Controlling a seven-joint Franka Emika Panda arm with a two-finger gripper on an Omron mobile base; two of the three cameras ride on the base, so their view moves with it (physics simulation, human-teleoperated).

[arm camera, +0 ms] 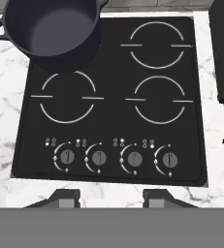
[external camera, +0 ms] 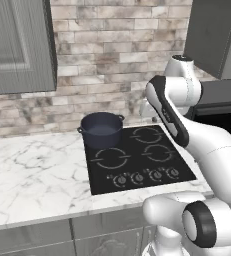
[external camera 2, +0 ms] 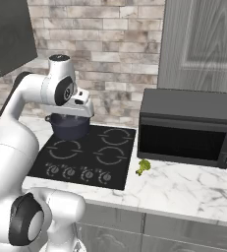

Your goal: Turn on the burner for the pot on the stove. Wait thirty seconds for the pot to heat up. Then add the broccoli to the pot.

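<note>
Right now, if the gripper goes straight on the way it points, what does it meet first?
Probably the stove: the gripper looks straight down at it, above the front ring marks and knob row. Exact spot is unclear.

Glossy white arm (external camera: 207, 145) (rounded links); dark joint rings

The left base view looks forward and down from behind the arm's left side, with the stove (external camera: 137, 160) at mid-frame and bare counter (external camera: 32, 175) stretching to its left. The right base view looks from behind the arm's right side, placing the stove (external camera 2: 85, 157) left of centre and the microwave (external camera 2: 186, 128) just beside its right edge. The hand view looks straight down on the stove (arm camera: 113, 101) from close above, knobs (arm camera: 118, 159) toward the bottom edge. All three views share the stove and the pot (external camera: 102, 129) on its rear left ring.
</note>
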